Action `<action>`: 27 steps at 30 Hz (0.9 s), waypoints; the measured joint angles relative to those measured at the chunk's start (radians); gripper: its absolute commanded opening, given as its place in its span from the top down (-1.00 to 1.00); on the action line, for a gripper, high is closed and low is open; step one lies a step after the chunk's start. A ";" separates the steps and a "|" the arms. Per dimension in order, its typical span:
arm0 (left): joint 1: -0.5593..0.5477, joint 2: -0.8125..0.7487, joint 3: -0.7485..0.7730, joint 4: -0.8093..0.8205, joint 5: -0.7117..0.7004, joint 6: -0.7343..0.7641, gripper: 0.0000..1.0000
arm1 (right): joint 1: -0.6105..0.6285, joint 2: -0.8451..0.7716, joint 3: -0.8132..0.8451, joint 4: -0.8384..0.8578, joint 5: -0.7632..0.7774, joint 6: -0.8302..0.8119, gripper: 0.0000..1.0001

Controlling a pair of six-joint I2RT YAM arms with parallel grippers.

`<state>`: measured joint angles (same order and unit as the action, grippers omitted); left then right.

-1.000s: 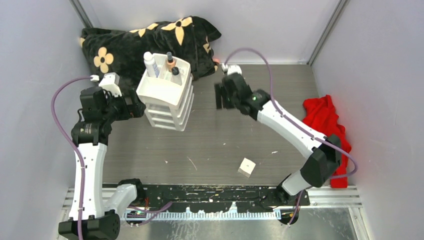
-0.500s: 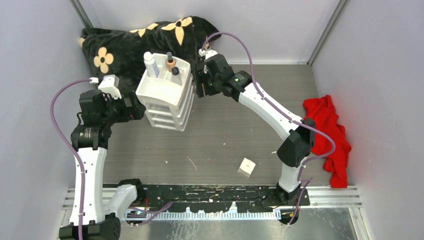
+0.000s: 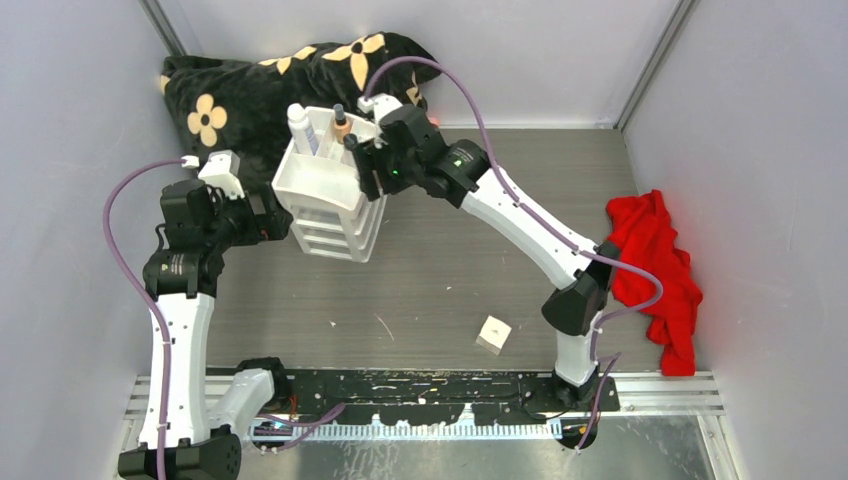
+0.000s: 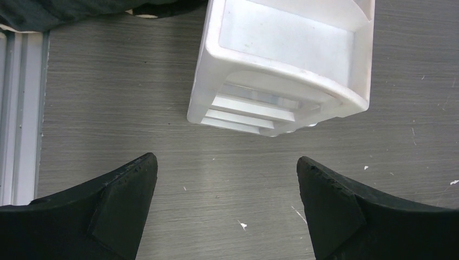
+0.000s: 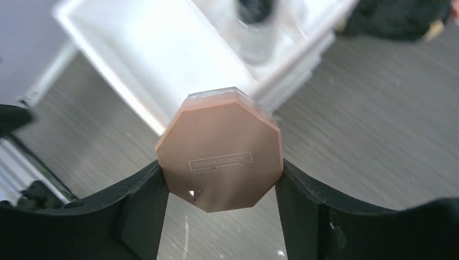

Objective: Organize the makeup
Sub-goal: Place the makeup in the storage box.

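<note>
**Compact clamped in our right fingers at the drawer box**

Our right gripper [image 5: 219,176] is clamping the pink-brown octagonal compact [image 5: 221,143], one finger pressing on each opposite edge, with its flat printed face turned toward the wrist camera. From above, we are holding it off the table [image 3: 450,270] at the right-hand rim of the top tray of the white drawer box [image 3: 328,200]. We cannot tell whether it is hanging over the tray or just beside it.

In that tray a white bottle [image 3: 300,128] and a tan dark-capped bottle [image 3: 341,122] are standing upright.

Our left gripper [image 4: 226,165] is hovering with its fingers wide apart and nothing between them, just to the left of the box.

The white cube [image 3: 493,334] is lying on the table well apart from the box, toward our bases. A red cloth [image 3: 655,260] is lying at the right edge, and a black flowered cloth [image 3: 250,90] is sitting behind the box.
</note>
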<state>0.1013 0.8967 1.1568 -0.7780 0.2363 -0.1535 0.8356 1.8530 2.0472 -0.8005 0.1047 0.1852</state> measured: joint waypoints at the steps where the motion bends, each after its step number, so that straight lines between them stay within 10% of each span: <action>1: 0.000 0.000 0.000 0.000 0.000 0.000 -0.99 | 0.016 0.021 0.056 -0.003 -0.001 -0.004 0.98; 27: 0.000 -0.007 -0.022 0.001 0.037 -0.003 -0.99 | 0.039 0.282 0.296 -0.029 -0.065 -0.052 0.97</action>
<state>0.1013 0.8898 1.1347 -0.7773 0.2729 -0.1570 0.8749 2.1353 2.3436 -0.8295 0.0395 0.1333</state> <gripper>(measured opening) 0.994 0.704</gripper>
